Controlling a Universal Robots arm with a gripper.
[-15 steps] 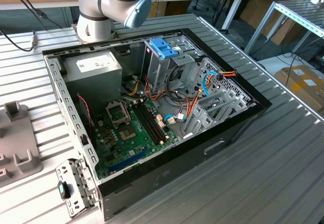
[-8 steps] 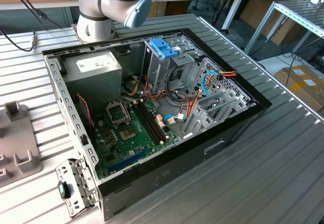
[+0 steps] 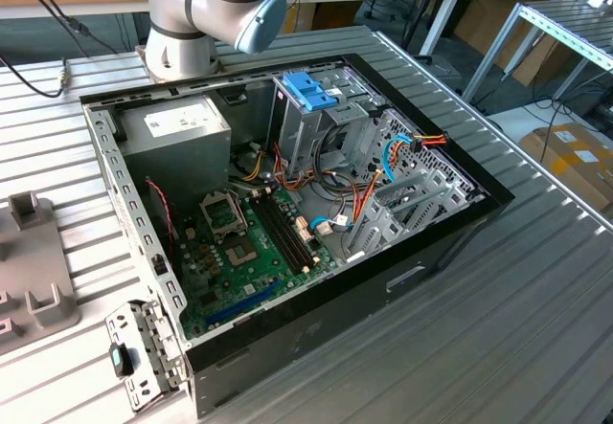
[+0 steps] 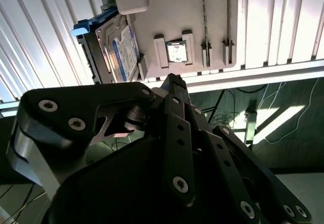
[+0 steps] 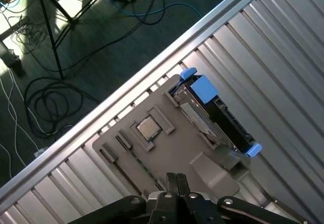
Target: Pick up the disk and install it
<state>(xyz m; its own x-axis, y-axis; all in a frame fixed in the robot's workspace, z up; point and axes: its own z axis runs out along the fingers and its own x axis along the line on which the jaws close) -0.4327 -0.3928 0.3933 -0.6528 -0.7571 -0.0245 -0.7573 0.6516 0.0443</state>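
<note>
Fingers [image 5: 171, 183]: pressed together, with nothing between them.
Gripper [image 4: 174, 80]: hangs over the grey fixture and touches nothing; the disk is off to one side of it, clearly apart.
Disk [image 5: 217, 115]: stands on its long edge in a slot at one end of the fixture, blue carrier around it. In the first wrist view one blue tab juts out at each end. Its labelled face [image 4: 124, 52] is turned toward the rest of the fixture.
Fixture [image 5: 167, 155]: a flat grey plate lying on the table, close to the table's edge rail.
Chip [image 5: 148, 128]: a small square seated in a pocket near the fixture's middle, between the disk and the narrow slots.
Table [image 3: 536, 328]: ribbed metal.
Case [image 3: 460, 223]: lies open mid-table, board and cables showing, with a blue clip [image 3: 311, 89] atop its cage.
Arm [image 3: 211, 3]: its base is at the table's far edge, behind the case.
</note>
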